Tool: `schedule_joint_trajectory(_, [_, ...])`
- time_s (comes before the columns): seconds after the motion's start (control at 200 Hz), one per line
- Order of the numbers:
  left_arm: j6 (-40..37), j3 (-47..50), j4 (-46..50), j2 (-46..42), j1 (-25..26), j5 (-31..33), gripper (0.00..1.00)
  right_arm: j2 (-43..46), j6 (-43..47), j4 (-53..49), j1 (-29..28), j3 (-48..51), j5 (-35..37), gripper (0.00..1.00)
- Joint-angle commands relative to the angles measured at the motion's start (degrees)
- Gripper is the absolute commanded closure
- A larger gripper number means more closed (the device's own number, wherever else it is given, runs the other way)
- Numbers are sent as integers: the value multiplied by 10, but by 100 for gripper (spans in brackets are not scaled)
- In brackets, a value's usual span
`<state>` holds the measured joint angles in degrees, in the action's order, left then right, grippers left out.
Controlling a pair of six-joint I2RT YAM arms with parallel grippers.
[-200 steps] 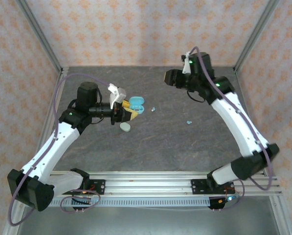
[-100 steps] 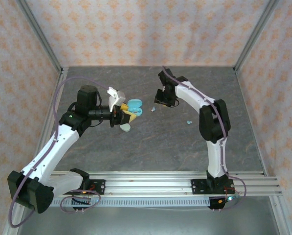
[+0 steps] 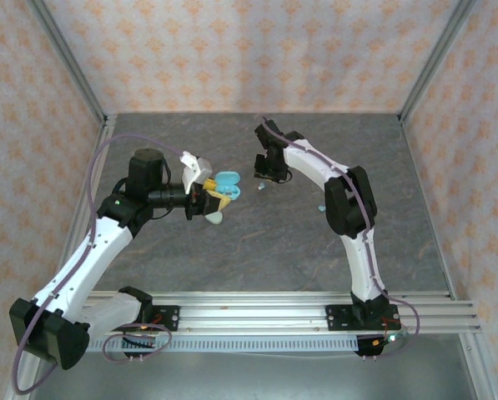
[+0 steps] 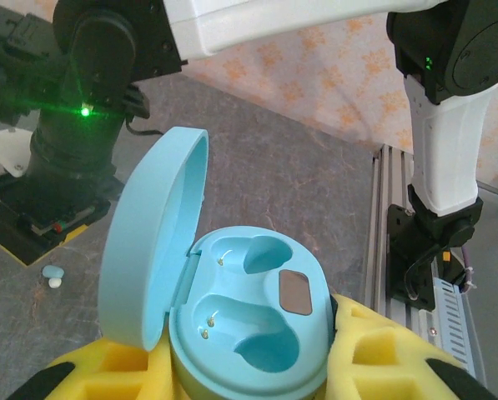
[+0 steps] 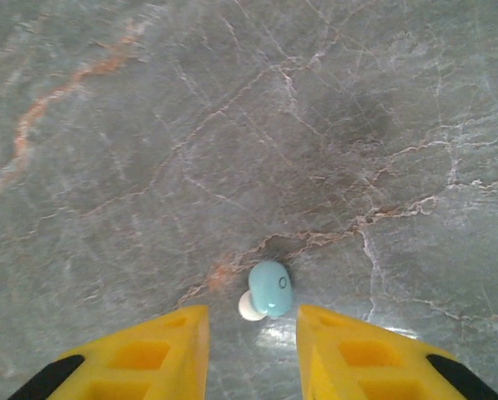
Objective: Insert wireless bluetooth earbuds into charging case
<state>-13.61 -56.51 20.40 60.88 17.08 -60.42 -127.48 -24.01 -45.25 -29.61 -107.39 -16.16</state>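
Grey marbled stone forms the table top [image 3: 257,250]. Above it the left gripper [image 3: 219,195] holds a teal-blue oval plastic charging case [image 3: 228,178], with its yellow foam-padded fingers [image 4: 374,358] clenched on the two sides of the case's base. In the left wrist view the case stands open: the lid is hinged up on the left and both moulded wells in the base are empty. Small metal contacts show in the wells, and a dark oblong patch sits beside the upper one. From above, a pale mint oval case [image 3: 214,217] lies on the stone just beside the left gripper, on its near side.

The right gripper [image 3: 266,175] hangs low over the table a little to the right of the held case, pointing down. Its yellow fingertips [image 5: 182,342] stand apart and grasp nothing. A small teal-blue earbud with a white tip [image 5: 268,290] lies on the stone at the mouth of the gap — nearer the right-hand fingertip, and apparently touching neither. The left wrist camera also catches this earbud on the table, just below the right arm's black wrist housing [image 4: 61,158]. A second teal-blue earbud [image 3: 322,206] lies farther right, close to the right arm's forearm — well apart from both grippers.
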Motion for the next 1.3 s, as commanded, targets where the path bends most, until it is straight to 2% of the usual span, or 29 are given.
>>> schedule_joint_trajectory(0.0, [-15,6,16,-16,-6,7,72,-15,8,-14,-5,-18,27,66])
schedule_joint_trajectory(0.285, [-19,18,25,-36,-7,15,72,-26,12,-9,-10,-7,27,66])
schedule_joint_trajectory(0.53, [-18,22,24,-41,-7,18,73,-43,21,-5,-10,-4,22,74])
schedule_joint_trajectory(0.741, [-19,21,29,-45,-7,21,73,-44,25,0,-10,3,27,75])
schedule_joint_trajectory(0.946, [-25,17,40,-50,-8,25,73,-44,27,1,-11,2,16,83])
schedule_joint_trajectory(1.101, [-27,16,41,-52,-8,31,73,-13,28,2,-10,12,16,88])
schedule_joint_trajectory(1.296, [-27,27,15,-64,-8,27,74,63,36,-8,-10,40,26,88])
